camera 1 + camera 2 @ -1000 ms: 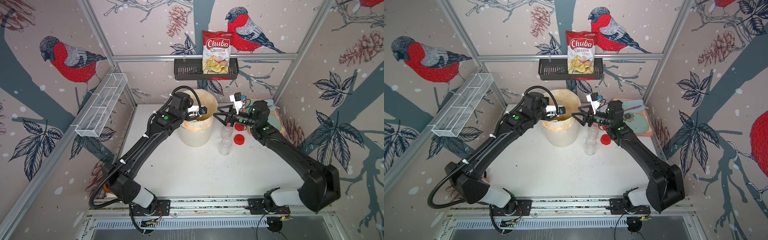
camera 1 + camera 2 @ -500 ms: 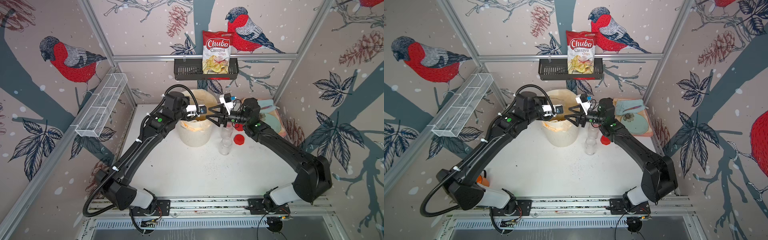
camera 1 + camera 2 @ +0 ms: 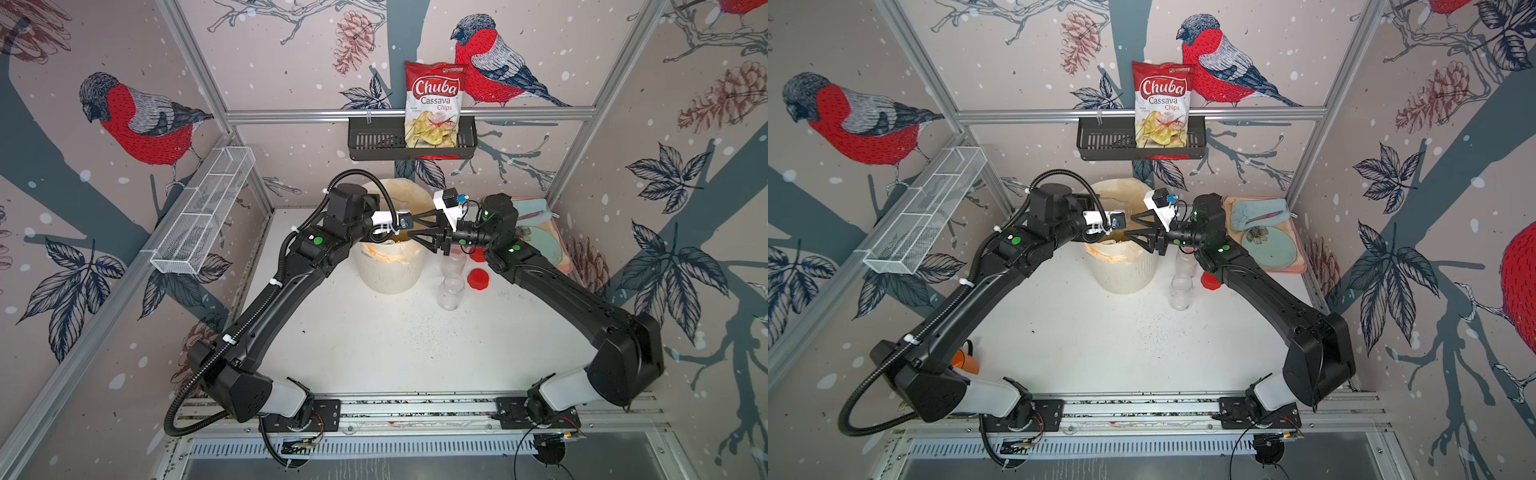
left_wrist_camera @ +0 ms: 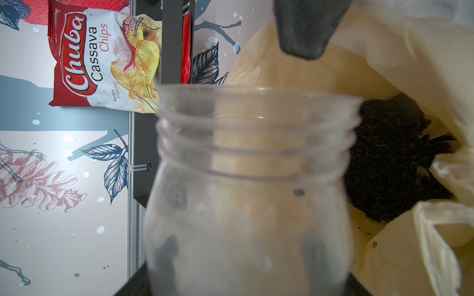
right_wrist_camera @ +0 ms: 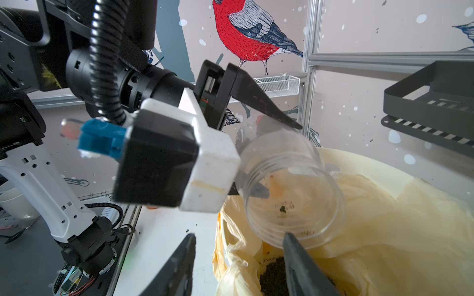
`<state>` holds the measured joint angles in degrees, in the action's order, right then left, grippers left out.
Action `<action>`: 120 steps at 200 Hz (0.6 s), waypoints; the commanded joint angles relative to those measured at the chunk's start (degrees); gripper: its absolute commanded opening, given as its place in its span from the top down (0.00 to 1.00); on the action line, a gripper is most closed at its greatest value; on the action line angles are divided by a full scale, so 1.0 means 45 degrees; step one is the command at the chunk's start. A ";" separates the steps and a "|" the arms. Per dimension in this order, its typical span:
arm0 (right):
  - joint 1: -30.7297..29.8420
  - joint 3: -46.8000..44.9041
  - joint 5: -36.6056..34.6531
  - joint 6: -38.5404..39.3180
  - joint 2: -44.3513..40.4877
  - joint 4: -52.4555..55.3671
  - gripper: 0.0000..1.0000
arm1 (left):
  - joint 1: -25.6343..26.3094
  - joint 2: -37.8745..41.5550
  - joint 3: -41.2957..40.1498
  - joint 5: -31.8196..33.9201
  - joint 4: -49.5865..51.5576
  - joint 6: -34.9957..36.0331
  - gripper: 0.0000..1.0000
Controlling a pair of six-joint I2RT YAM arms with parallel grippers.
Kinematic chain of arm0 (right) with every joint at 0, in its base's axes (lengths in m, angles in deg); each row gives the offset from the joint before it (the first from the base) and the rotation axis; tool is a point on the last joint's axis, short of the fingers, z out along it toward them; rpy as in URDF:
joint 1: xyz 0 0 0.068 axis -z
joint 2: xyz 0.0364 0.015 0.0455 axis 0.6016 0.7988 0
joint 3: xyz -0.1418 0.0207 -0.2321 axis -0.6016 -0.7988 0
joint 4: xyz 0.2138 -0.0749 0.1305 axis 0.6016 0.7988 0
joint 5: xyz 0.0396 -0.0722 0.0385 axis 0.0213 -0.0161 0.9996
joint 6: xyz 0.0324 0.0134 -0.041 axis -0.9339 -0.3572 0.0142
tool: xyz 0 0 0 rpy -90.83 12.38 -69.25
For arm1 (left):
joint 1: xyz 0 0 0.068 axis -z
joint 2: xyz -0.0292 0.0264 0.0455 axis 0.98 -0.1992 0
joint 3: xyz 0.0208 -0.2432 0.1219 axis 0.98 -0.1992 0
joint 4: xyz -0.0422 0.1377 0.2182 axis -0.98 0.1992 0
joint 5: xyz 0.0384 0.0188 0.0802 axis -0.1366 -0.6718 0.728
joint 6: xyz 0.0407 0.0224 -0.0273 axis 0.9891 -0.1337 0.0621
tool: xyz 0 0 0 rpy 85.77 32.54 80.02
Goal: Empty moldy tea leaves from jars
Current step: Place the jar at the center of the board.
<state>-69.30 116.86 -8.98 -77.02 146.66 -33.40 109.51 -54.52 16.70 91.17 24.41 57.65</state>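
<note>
robot lab cell: silver aluminium frame bars (image 3: 291, 114), bullfinch-printed wall panels (image 3: 141, 120), white tabletop (image 3: 395, 345), two black jointed arms (image 3: 286, 291) bolted to a grey front rail (image 3: 415, 409).

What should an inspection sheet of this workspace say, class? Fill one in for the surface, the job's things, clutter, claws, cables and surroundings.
Surface: white table, with dark crumbs scattered on it.
Job's things: held jar tilted over the bin, lid off, almost empty; tea leaves lie in the liner; two open jars stand beside the bin, with a red lid next to them.
Clutter: chips bag in the wall rack; tray with a plate and cloth.
Claws: left claw shut on the held jar; right claw open, holding nothing, near the jar's mouth.
Cables: black hose loops near the bin.
Surroundings: bird-print walls; wire basket on the side wall.
</note>
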 commanded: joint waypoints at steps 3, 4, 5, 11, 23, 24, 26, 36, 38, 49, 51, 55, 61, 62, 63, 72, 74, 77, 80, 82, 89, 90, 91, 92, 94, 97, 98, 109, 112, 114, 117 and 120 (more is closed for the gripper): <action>-0.0082 0.0234 -0.0043 0.0374 0.0034 -0.0078 0.45 | 0.0005 0.0025 0.0034 -0.0127 -0.0112 -0.0142 0.34; -0.0083 0.0234 -0.0047 0.0387 0.0034 -0.0081 0.45 | -0.0005 0.0024 0.0037 -0.0127 -0.0107 -0.0137 0.34; -0.0084 0.0244 -0.0050 0.0394 0.0034 -0.0072 0.45 | 0.0000 0.0033 0.0029 -0.0127 -0.0105 -0.0135 0.34; -0.0101 0.0277 -0.0072 0.0415 0.0040 -0.0083 0.45 | 0.0003 0.0024 0.0039 -0.0152 -0.0102 -0.0138 0.34; -0.0104 0.0333 -0.0005 0.0454 0.0096 -0.0078 0.45 | -0.0001 0.0043 0.0031 -0.0186 -0.0107 -0.0146 0.34; -0.0104 0.0343 0.0001 0.0456 0.0095 -0.0080 0.45 | 0.0002 0.0043 0.0026 -0.0186 -0.0105 -0.0149 0.34; -0.0119 0.0359 0.0029 0.0453 0.0123 -0.0082 0.45 | -0.0006 0.0043 0.0037 -0.0205 -0.0103 -0.0166 0.34; -0.0153 0.0444 0.0116 0.0469 0.0211 -0.0083 0.46 | 0.0000 0.0057 0.0059 -0.0227 -0.0102 -0.0154 0.34; -0.0160 0.0472 0.0122 0.0471 0.0225 -0.0073 0.46 | 0.0004 0.0061 0.0045 -0.0250 -0.0102 -0.0162 0.34; -0.0230 0.0523 0.0148 0.0550 0.0322 -0.0034 0.46 | -0.0003 0.0062 0.0044 -0.0248 -0.0085 -0.0184 0.34; -0.0238 0.0526 0.0144 0.0555 0.0336 -0.0041 0.46 | -0.0007 0.0062 0.0041 -0.0260 -0.0083 -0.0199 0.34; -0.0269 0.0559 0.0143 0.0580 0.0370 -0.0030 0.46 | 0.0004 0.0082 0.0044 -0.0263 -0.0083 -0.0193 0.33; -0.0298 0.0582 0.0147 0.0612 0.0404 -0.0039 0.46 | -0.0006 0.0087 0.0034 -0.0268 -0.0066 -0.0196 0.34; -0.0308 0.0584 0.0145 0.0614 0.0415 -0.0041 0.46 | -0.0011 0.0084 0.0037 -0.0266 -0.0064 -0.0194 0.34; -0.0314 0.0585 0.0154 0.0614 0.0429 -0.0043 0.46 | -0.0003 0.0083 0.0029 -0.0265 -0.0064 -0.0193 0.34; -0.0338 0.0656 0.0149 0.0663 0.0511 -0.0024 0.47 | 0.0002 0.0084 0.0004 -0.0264 -0.0083 -0.0197 0.34; -0.0338 0.0672 0.0164 0.0671 0.0534 -0.0024 0.47 | -0.0011 0.0092 -0.0008 -0.0273 -0.0092 -0.0193 0.34; -0.0338 0.0697 0.0163 0.0664 0.0563 -0.0024 0.47 | 0.0003 0.0093 -0.0010 -0.0277 -0.0084 -0.0201 0.34; -0.0338 0.0715 0.0163 0.0672 0.0589 -0.0024 0.47 | -0.0005 0.0090 -0.0015 -0.0268 -0.0083 -0.0193 0.34; -0.0338 0.0721 0.0163 0.0668 0.0598 -0.0024 0.47 | -0.0012 0.0094 -0.0008 -0.0269 -0.0092 -0.0201 0.34; -0.0335 0.0760 0.0192 0.0671 0.0674 -0.0041 0.47 | 0.0002 0.0091 0.0018 -0.0281 -0.0083 -0.0197 0.34; -0.0337 0.0771 0.0187 0.0672 0.0686 -0.0043 0.47 | 0.0003 0.0096 0.0010 -0.0292 -0.0083 -0.0194 0.34; -0.0338 0.0786 0.0185 0.0673 0.0702 -0.0043 0.47 | -0.0006 0.0108 0.0015 -0.0287 -0.0083 -0.0203 0.34; -0.0338 0.0784 0.0183 0.0673 0.0700 -0.0053 0.47 | -0.0010 0.0105 0.0018 -0.0285 -0.0083 -0.0207 0.34; -0.0338 0.0801 0.0192 0.0674 0.0723 -0.0061 0.47 | -0.0004 0.0102 0.0001 -0.0284 -0.0083 -0.0210 0.34; -0.0338 0.0816 0.0200 0.0674 0.0736 -0.0061 0.47 | 0.0004 0.0101 -0.0011 -0.0286 -0.0083 -0.0220 0.34; -0.0348 0.0828 0.0201 0.0664 0.0756 -0.0072 0.48 | 0.0004 0.0101 -0.0015 -0.0304 -0.0083 -0.0216 0.34; -0.0358 0.0888 0.0238 0.0635 0.0858 -0.0098 0.48 | 0.0004 0.0118 -0.0025 -0.0350 -0.0069 -0.0223 0.34; -0.0358 0.0897 0.0255 0.0635 0.0882 -0.0092 0.48 | 0.0005 0.0125 -0.0031 -0.0348 -0.0064 -0.0217 0.34; -0.0358 0.0908 0.0249 0.0620 0.0900 -0.0085 0.49 | 0.0005 0.0122 -0.0026 -0.0368 -0.0078 -0.0222 0.34; -0.0358 0.0936 0.0242 0.0616 0.0924 -0.0083 0.49 | 0.0002 0.0121 -0.0049 -0.0364 -0.0082 -0.0227 0.34; -0.0358 0.0950 0.0260 0.0615 0.0949 -0.0083 0.49 | 0.0004 0.0131 -0.0054 -0.0364 -0.0083 -0.0235 0.34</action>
<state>-70.79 120.27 -8.82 -74.40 150.21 -33.27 109.51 -54.45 16.70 90.80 24.43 57.52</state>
